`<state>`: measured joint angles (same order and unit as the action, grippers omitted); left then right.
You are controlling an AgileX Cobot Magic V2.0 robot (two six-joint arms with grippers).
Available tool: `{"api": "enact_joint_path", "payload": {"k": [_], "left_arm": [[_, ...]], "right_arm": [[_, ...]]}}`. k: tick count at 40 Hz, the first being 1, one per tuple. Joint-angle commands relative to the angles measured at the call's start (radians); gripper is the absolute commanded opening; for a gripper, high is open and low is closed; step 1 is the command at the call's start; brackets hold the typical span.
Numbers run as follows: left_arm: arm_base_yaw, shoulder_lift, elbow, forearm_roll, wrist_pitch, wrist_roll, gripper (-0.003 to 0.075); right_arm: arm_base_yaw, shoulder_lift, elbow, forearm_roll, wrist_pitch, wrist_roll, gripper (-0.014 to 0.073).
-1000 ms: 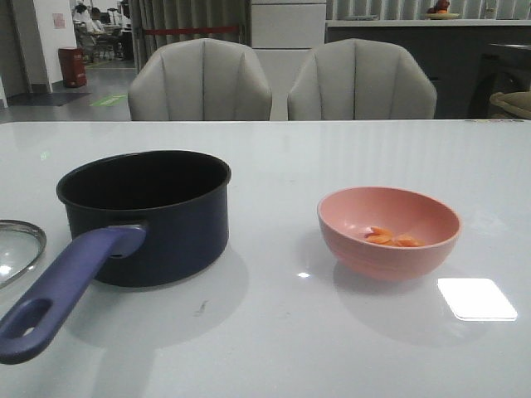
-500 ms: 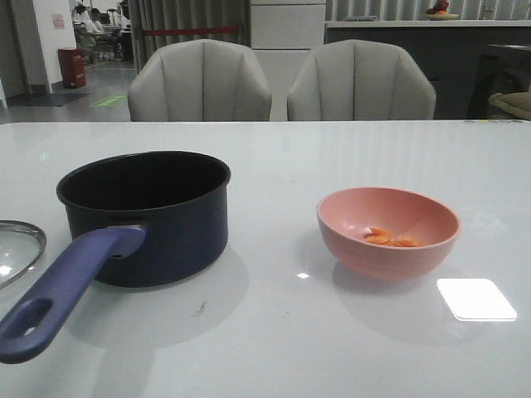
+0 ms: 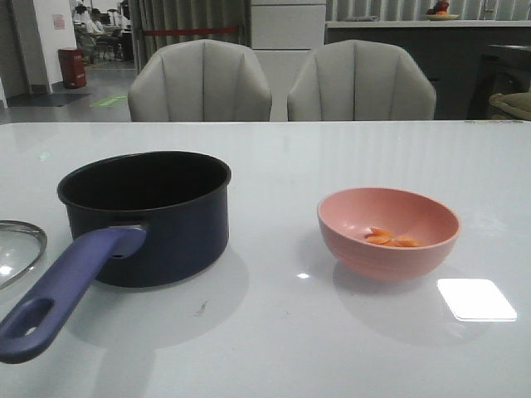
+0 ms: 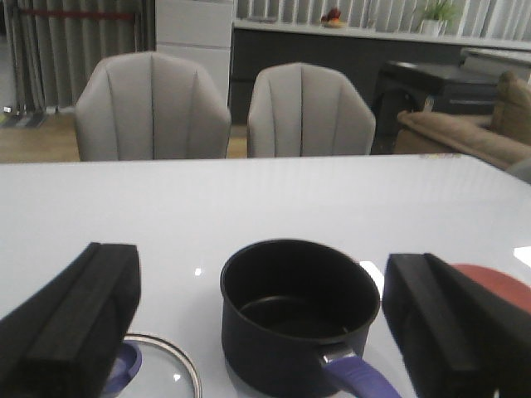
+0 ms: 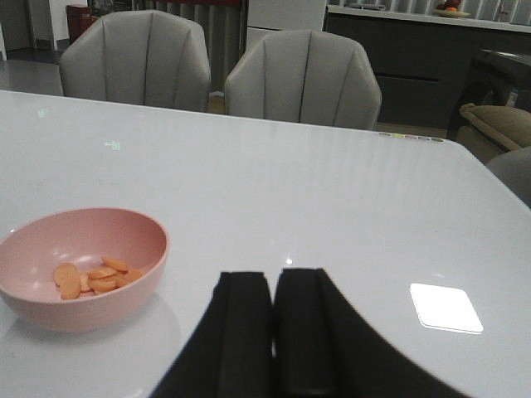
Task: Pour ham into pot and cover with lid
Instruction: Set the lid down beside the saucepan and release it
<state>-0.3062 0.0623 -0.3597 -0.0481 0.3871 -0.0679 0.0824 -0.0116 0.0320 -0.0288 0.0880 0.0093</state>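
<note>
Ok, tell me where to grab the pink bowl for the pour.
Grip the bowl by its rim on the right side, coming down from above with the right tool. The rim is thin and open, the ham lies low in the middle, and the pot stands to its left.

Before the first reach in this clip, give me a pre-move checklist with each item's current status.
1. Ham in the pink bowl, none spilled: ok.
2. Pot upright, uncovered, nothing visible inside: ok.
3. Lid off the pot, flat on the table beside it: ok, though only partly in view.
4. Left end effector open, nothing held: ok.
5. Right end effector open for grasping the bowl: not ok, fingers are closed together.
6. Bare table between bowl and pot for the carry: ok.
</note>
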Motion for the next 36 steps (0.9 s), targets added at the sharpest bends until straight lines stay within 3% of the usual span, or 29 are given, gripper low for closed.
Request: {"api": "enact_joint_path", "payload": {"k": [1, 12, 25, 36], "left_arm": [[-0.024, -0.021, 0.008, 0.001, -0.151, 0.004, 0.0625], [-0.043, -0.022, 0.027, 0.001, -0.180, 0.004, 0.0625], [-0.043, -0.022, 0.027, -0.004, -0.164, 0.004, 0.0625], [-0.043, -0.022, 0.027, -0.004, -0.166, 0.004, 0.0625]], "right_arm": [[0.000, -0.018, -0.010, -0.006, -0.105, -0.003, 0.0149], [0.002, -0.017, -0.042, 0.029, -0.309, 0.007, 0.0149], [0.002, 0.250, -0.381, 0.047, 0.224, 0.019, 0.0149], [0.002, 0.370, -0.386, 0.082, 0.240, 0.024, 0.0154]]}}
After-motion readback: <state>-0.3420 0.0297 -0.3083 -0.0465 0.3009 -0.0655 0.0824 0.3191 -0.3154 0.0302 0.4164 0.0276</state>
